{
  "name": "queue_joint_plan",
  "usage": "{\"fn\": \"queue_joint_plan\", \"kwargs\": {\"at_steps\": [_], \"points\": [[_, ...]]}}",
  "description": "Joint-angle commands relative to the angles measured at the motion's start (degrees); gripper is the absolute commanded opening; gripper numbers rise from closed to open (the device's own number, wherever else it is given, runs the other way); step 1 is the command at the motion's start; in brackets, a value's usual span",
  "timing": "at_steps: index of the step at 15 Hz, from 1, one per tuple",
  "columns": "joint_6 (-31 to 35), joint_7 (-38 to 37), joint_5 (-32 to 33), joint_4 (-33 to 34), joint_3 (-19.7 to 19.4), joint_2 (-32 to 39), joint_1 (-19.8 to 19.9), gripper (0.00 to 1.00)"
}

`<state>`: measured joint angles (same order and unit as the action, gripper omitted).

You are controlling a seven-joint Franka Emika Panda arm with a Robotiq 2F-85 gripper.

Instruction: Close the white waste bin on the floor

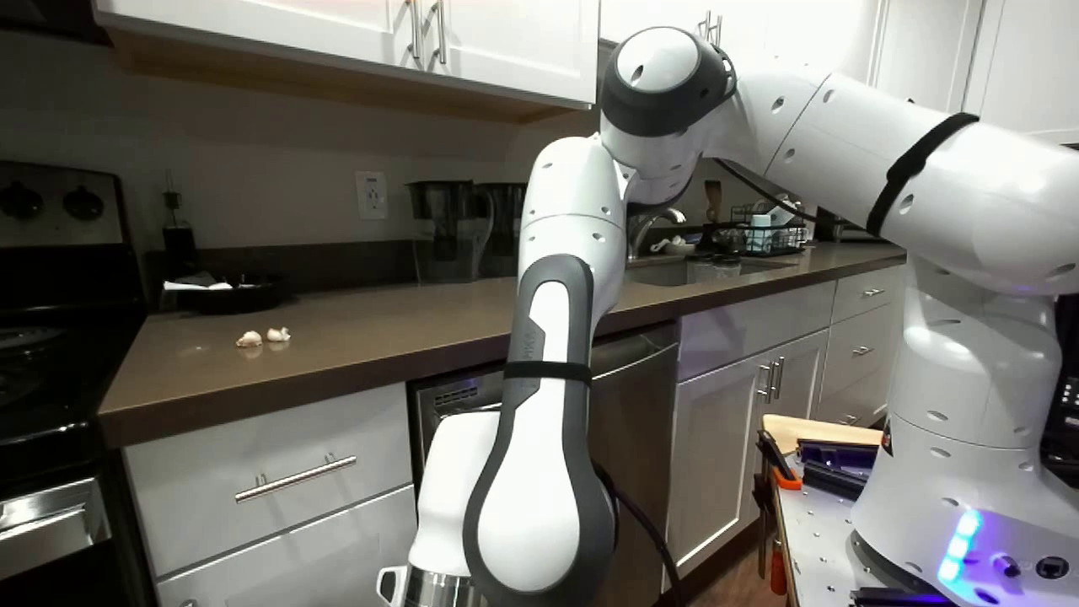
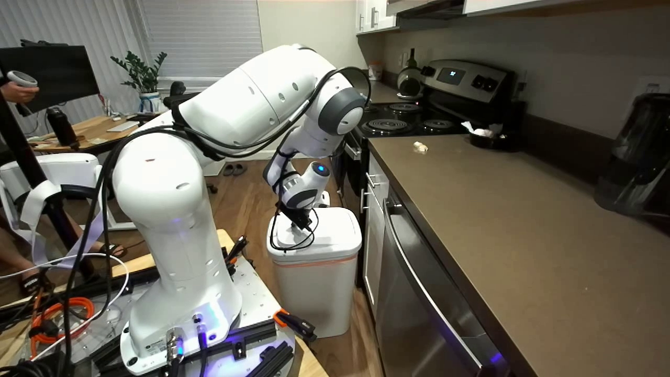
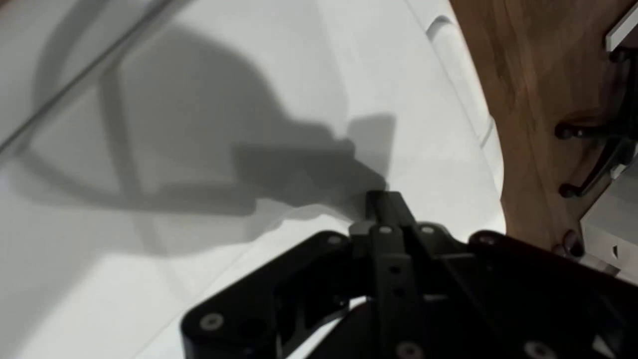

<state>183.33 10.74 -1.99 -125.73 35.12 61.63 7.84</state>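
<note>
Pointing down at the white waste bin [image 2: 316,296], lid [image 2: 337,230] lying on top, the Robotiq gripper [image 3: 385,197] is clenching its fingers [image 3: 400,212] together.

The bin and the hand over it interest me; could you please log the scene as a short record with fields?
Bin: white, upright on the floor
Lid: on the bin, appears down; whether fully shut, cannot tell
Hand: shut, empty, over the lid; contact unclear
Band: orange, below the lid's edge
Counter: brown, two small pale lumps near the stove
</note>
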Motion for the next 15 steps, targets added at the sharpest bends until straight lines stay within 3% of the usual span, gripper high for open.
{"fn": "queue_joint_plan", "kwargs": {"at_steps": [1,6,9,15], "points": [[0.48,-1.11,3.60,1.34,-2.07,2.97,-2.72,0.00],[1.28,-0.12,8.46,3.59,-8.52,3.55,-10.52,0.00],[-5.30,-1.10,8.53,3.37,-6.62,-0.83,-8.55,0.00],[-24.94,0.75,4.30,4.14,-2.50,-9.73,-3.97,0.00]]}}
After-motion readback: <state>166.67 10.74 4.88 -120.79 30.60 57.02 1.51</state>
